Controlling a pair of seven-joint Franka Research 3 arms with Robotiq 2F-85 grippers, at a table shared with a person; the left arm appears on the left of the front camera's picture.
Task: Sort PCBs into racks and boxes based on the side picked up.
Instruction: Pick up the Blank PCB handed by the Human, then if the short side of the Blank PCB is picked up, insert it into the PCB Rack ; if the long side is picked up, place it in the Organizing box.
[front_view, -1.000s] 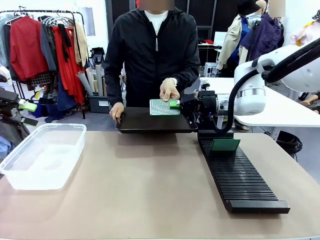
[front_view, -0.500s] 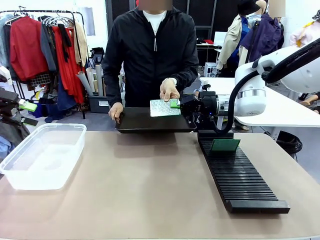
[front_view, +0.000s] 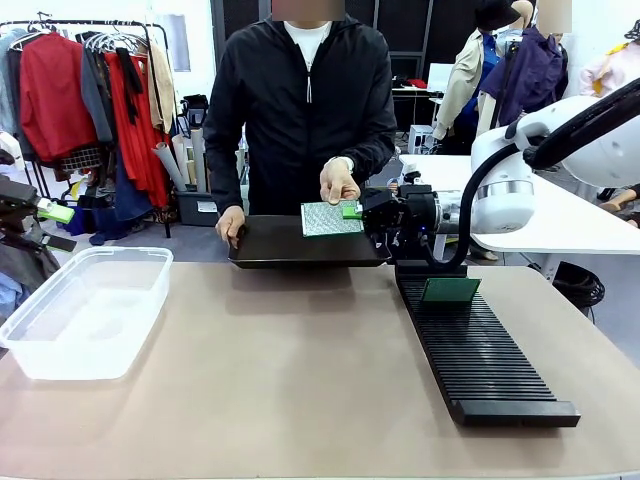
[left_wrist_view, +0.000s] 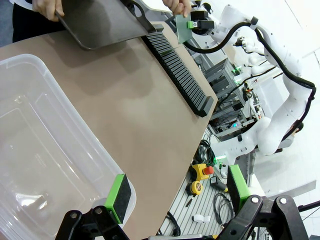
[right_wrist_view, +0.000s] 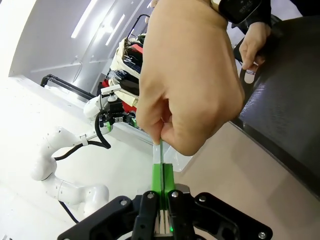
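- The right gripper (front_view: 352, 211) is seen closed on the edge of a circuit board (front_view: 325, 218), its green pads pressed flat against both faces of the board.
- The same circuit board is pinched from above by one hand of the person (front_view: 338, 182), so it is held by the hand and the gripper at once.
- The circuit board is held upright, with its lighter, dotted face turned toward the robot's side, above the far edge of the tabletop (front_view: 300, 380) and just over a dark tray (front_view: 290, 247).
- The tray is gripped at its left end by the person's other hand (front_view: 234, 222) and kept at the far edge of the tabletop.
- A black slotted rack (front_view: 485, 355) is laid along the right side of the tabletop, running from the far edge toward the near edge.
- A second circuit board (front_view: 449, 290) is stood upright in a slot at the far end of the rack.
- A clear plastic tub (front_view: 85, 310) is set at the left edge of the tabletop.
- The left gripper (left_wrist_view: 179, 192) is held above a corner of the tub, its pads wide apart and nothing between them.
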